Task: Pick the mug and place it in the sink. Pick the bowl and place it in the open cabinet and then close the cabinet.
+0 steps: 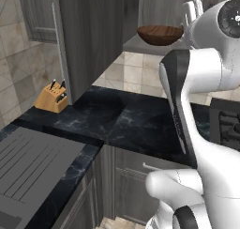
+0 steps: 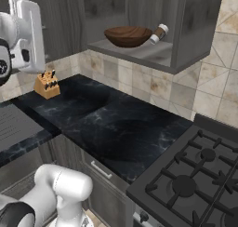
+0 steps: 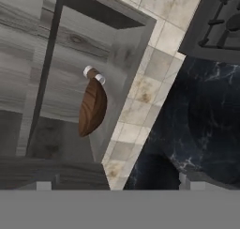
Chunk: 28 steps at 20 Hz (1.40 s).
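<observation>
1. Bowl (image 2: 128, 36) of brown wood sits upright on the shelf inside the cabinet (image 2: 195, 30), whose door (image 1: 89, 35) stands swung open toward the left in the left base view.
2. A small white cup with a brown sleeve (image 2: 158, 33) lies on its side just beside the bowl, on the same shelf.
3. The gripper (image 3: 117, 186) is well apart from the bowl, its jaws spread wide and holding nothing; the hand view shows the two finger tips (image 3: 44, 186) at the bottom edge with the cabinet beyond them.
4. In the hand view the bowl (image 3: 92, 108) appears edge-on, rolled with the camera, the cup touching or nearly touching its rim.
5. A wooden knife block (image 1: 51, 97) stands on the black marble counter (image 1: 131, 120) below the open door.
6. The ribbed drainboard of the sink (image 1: 33, 162) lies at the lower left of the left base view.
7. A gas stove (image 2: 195, 179) adjoins the counter on the right.
</observation>
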Motion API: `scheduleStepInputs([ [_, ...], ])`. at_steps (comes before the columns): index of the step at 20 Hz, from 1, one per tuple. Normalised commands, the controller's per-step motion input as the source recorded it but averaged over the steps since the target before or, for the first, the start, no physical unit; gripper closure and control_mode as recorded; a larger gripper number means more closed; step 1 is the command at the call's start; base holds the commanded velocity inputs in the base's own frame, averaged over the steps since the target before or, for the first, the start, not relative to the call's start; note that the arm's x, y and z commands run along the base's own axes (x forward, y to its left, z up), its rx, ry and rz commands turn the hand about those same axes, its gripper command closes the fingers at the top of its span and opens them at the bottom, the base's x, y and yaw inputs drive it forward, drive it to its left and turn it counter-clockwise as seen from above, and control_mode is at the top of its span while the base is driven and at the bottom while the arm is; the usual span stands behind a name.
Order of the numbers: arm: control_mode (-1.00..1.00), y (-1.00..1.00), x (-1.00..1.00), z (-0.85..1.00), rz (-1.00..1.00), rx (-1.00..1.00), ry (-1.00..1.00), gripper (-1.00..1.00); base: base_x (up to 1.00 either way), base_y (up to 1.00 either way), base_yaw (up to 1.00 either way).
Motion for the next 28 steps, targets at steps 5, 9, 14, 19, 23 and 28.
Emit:
scheduleStepInputs([
  [5,-1.00,0.44,-1.00,0.00,0.08,-0.04,0.01,-1.00,0.00,0.00,0.00],
  [9,-1.00,0.22,-1.00,0.10,0.12,-0.04,-0.01,-1.00,0.00,0.00,0.00],
  [14,-1.00,0.04,-0.96,0.00,0.18,0.00,0.00,-1.00,0.00,0.00,0.00],
  [19,-1.00,0.61,-0.88,0.00,0.10,-0.05,0.00,-1.00,0.00,0.00,0.00],
  [23,-1.00,0.62,-0.34,0.00,-0.01,-0.05,-0.10,-1.00,0.00,0.00,0.00],
  [28,-1.00,0.62,-0.26,-0.01,-0.25,-0.19,-0.03,-1.00,0.00,0.00,0.00],
])
